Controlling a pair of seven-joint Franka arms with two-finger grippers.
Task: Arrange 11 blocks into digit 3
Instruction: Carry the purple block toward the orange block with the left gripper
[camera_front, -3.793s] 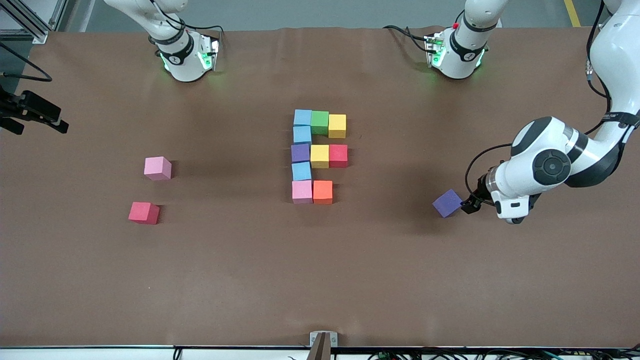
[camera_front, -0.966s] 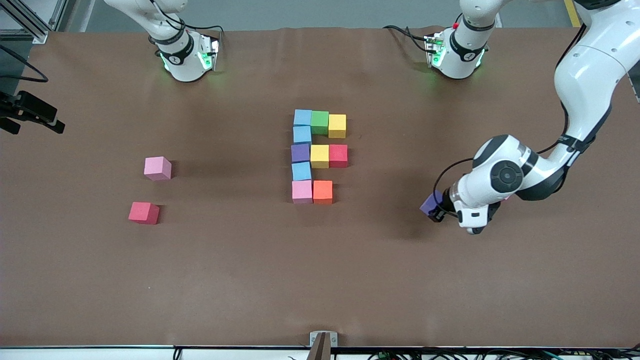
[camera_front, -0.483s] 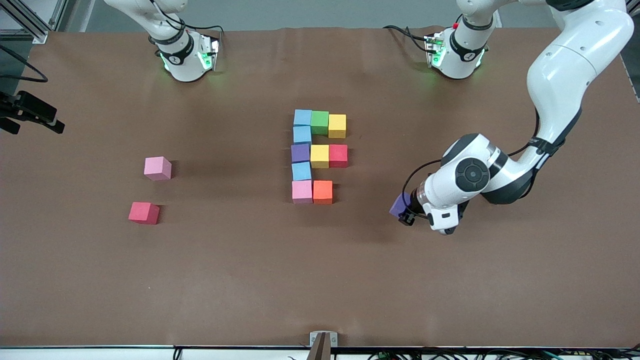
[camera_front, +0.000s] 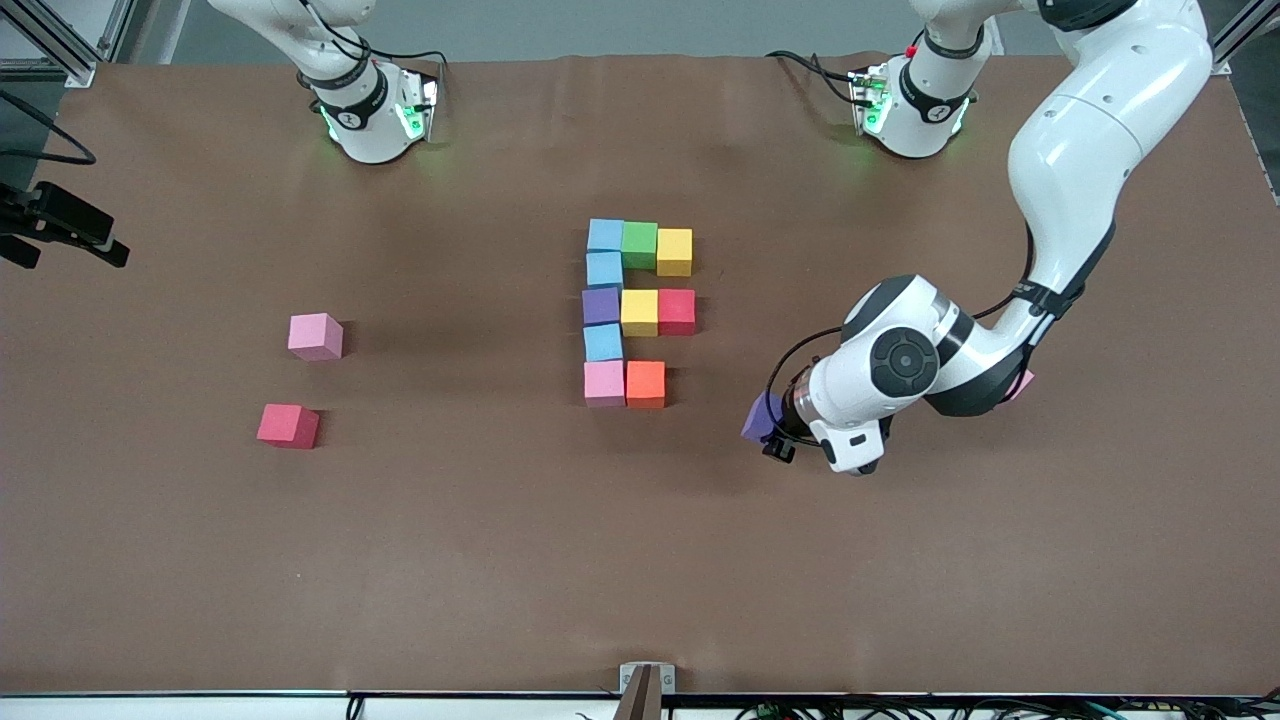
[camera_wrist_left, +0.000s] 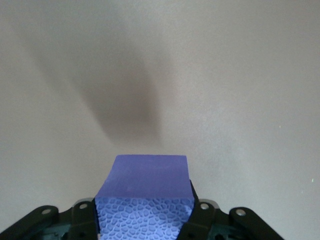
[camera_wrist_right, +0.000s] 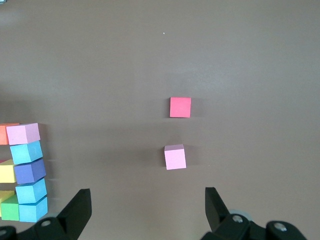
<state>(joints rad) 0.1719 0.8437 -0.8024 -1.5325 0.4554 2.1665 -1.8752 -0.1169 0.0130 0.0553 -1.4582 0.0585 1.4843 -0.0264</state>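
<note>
**Mia:** What does the left gripper (camera_front: 775, 432) have?

**Ben:** It squeezes a purple block (camera_front: 762, 415) tight. The block is up over bare table (camera_front: 640, 560), between the digit 3 (camera_front: 639, 312) and the left arm's end.

**Mia:** Is the digit 3 done?

**Ben:** Almost! I count ten blocks in it. The row nearest the camera has only a pink block (camera_front: 604, 383) and an orange block (camera_front: 645, 384). The middle row has three, and the farthest row has three. Two blue ones join the rows.

**Mia:** So one is missing?

**Ben:** Yes. There is a gap just beside the orange block, toward the left arm's end. I think the purple block goes there. It has to touch the orange one and sit straight.

**Mia:** Is anything in the way?

**Ben:** I see nothing on the table between the purple block and the gap. The gripper must not bump the orange block, though.

**Mia:** What else is around?

**Ben:** A loose red block (camera_front: 288, 425) and a loose pink one (camera_front: 316, 336) sit well apart from the digit, toward the right arm's end. A bit of pink (camera_front: 1020, 385) peeks out under the left arm. The right gripper (camera_wrist_right: 146, 200) waits over that end of the table with its fingers wide apart and nothing in them.
</note>
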